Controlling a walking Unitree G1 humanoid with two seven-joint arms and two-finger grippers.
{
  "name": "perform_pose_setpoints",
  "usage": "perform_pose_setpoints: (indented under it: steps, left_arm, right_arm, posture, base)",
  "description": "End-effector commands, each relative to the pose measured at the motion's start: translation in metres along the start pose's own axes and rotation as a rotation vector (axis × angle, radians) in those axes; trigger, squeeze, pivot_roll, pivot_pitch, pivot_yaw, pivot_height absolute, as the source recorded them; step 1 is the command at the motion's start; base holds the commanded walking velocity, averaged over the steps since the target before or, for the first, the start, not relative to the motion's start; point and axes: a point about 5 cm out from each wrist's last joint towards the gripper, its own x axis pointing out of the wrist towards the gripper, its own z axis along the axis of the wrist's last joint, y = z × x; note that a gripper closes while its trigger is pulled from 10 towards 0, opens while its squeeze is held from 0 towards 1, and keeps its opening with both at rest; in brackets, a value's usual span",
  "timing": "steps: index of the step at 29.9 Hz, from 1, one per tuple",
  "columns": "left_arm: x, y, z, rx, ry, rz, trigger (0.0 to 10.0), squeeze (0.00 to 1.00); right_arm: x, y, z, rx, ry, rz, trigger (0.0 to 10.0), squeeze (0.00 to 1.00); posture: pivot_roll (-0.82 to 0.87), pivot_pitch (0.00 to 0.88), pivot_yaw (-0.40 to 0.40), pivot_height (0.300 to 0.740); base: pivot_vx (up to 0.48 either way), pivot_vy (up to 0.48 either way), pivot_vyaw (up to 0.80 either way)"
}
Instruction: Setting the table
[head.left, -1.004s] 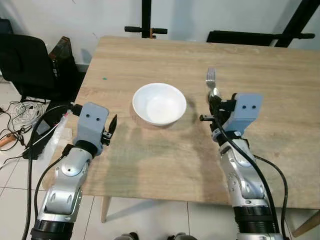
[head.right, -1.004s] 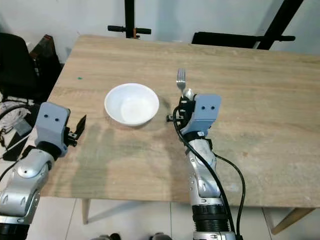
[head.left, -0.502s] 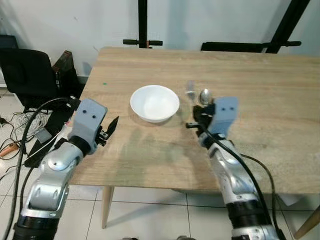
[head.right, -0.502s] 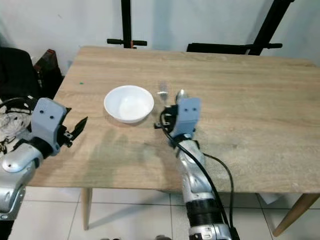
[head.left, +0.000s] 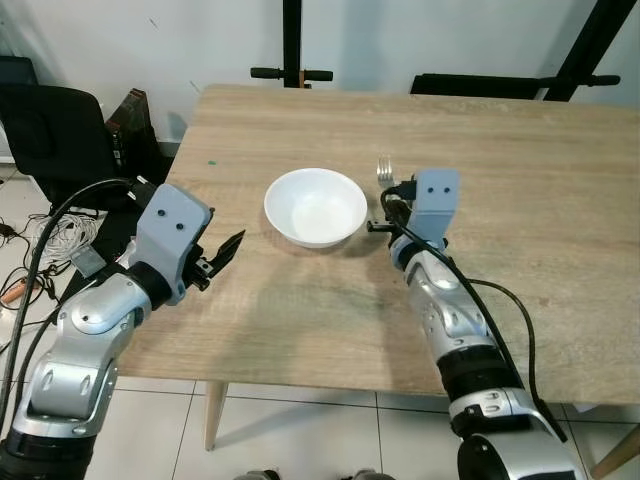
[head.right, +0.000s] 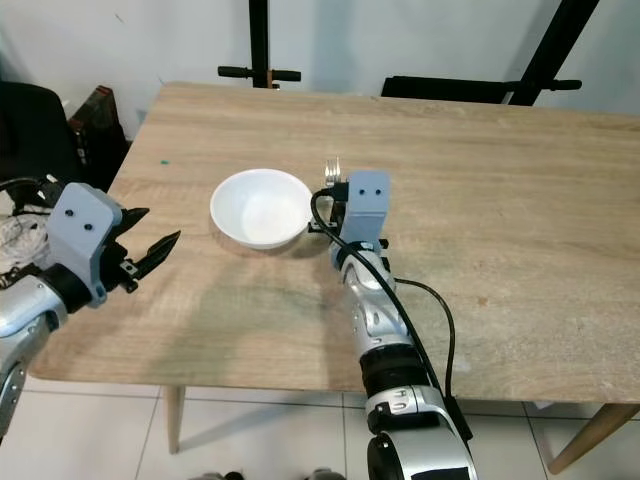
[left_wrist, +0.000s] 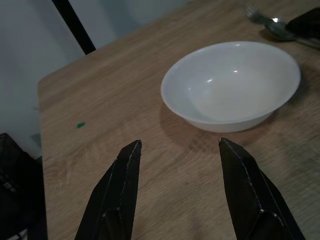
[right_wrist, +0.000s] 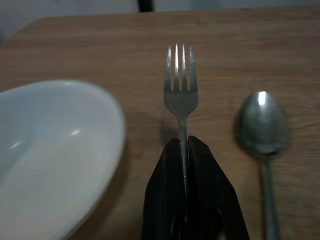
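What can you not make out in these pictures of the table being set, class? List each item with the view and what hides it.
- Fork: its handle, right wrist view, hidden between the right gripper's fingers.
- Spoon: lower handle, right wrist view, cut off by the picture's edge; blurred.
- Spoon, eye views: behind the right gripper's blue housing.
- Bowl: right wrist view, cut off at the edge.

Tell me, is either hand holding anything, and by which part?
The right hand grips the fork by its handle. The left hand is open, holding nothing.
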Motion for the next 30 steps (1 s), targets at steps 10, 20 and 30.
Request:
perform_pose_setpoints:
  steps: [10,20,30]
  left_arm:
    - [-0.007,-0.016,0.003,-0.069,0.017,-0.151,10.0,0.00]
    - [-0.015,-0.035,0.002,-0.109,0.030,-0.280,10.0,0.00]
    - [-0.016,-0.039,0.003,-0.120,0.039,-0.285,10.0,0.00]
  right_arm:
    - [-0.004,0.001,-0.035,-0.006,0.111,-0.018,10.0,0.00]
    - [-0.006,0.006,-0.047,0.003,0.134,-0.016,10.0,0.00]
    - [-0.002,0.003,-0.044,0.003,0.114,-0.048,10.0,0.03]
  posture:
    - [0.02,0.073,0.053,0.740]
    - [0.03,0.078,0.054,0.740]
    - [0.02,0.078,0.052,0.740]
  base:
    - [0.000,0.000,0.00]
    - [0.000,0.000,0.00]
    - [0.000,0.000,0.00]
